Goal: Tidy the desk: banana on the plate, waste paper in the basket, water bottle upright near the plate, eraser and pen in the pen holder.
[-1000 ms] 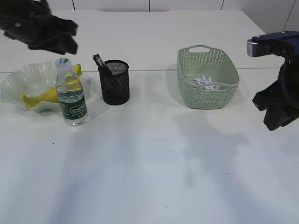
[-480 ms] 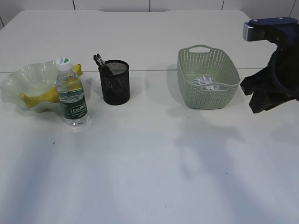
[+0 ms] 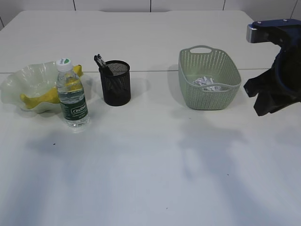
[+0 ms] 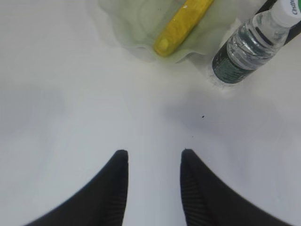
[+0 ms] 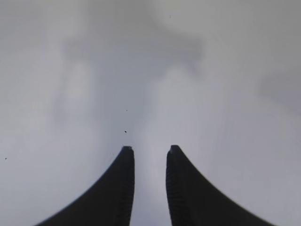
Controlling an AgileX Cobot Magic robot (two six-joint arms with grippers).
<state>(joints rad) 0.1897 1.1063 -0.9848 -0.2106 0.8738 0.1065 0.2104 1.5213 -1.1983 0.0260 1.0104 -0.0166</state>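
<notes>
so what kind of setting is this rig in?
Looks like a staged desk-tidying setup, probably a lab: a plain white table holding only props, a mesh pen holder, a green basket with crumpled paper, and a water bottle.

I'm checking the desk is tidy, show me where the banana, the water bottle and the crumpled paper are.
banana [image 4: 182,22], left wrist view, middle of the yellow peel.
water bottle [image 3: 73,101], exterior view, just above its green label.
crumpled paper [image 3: 205,82], exterior view, white wad inside the basket.

White tabletop [image 3: 155,179] with a seam line across it, soft shadows, pale panelled wall [image 3: 113,4] behind
</notes>
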